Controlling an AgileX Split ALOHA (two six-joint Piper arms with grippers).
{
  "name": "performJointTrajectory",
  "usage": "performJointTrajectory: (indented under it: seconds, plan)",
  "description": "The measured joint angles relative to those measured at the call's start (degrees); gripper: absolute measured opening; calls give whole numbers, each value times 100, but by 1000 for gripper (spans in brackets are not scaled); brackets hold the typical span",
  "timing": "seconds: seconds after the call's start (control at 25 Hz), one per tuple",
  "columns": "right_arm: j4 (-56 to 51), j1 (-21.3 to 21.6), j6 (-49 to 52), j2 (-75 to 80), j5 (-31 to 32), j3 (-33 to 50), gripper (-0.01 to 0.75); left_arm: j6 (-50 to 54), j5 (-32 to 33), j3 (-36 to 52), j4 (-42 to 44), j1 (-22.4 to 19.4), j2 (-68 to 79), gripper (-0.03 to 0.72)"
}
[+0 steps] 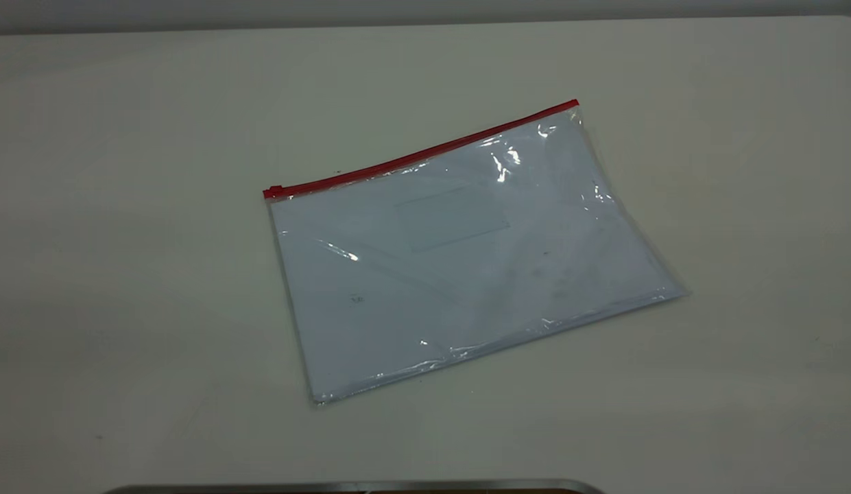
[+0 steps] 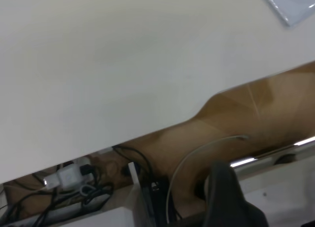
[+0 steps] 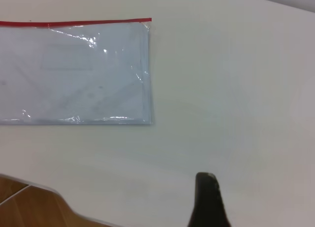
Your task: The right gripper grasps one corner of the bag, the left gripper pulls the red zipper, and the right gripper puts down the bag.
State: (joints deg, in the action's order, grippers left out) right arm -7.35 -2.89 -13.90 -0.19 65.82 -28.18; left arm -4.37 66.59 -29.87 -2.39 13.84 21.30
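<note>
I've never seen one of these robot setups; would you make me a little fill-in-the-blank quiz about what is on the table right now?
1. The bag lies flat on the ____.
2. The zipper along the bag's long edge is coloured ____.
3. In the exterior view the slider tab sits at the zipper's ____ end.
4. The number of grippers touching the bag is ____.

Missing words: table; red; left; none (zero)
</note>
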Motion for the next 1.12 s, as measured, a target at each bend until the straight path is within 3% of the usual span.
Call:
performJointTrajectory:
  seconds: [0.96, 1.12]
  plan:
    - [49, 0, 39, -19, -57, 47, 569, -64, -248, 202, -231, -16, -21, 497]
    - [49, 0, 39, -19, -57, 47, 569, -70, -259, 202, -209, -467, -432, 497]
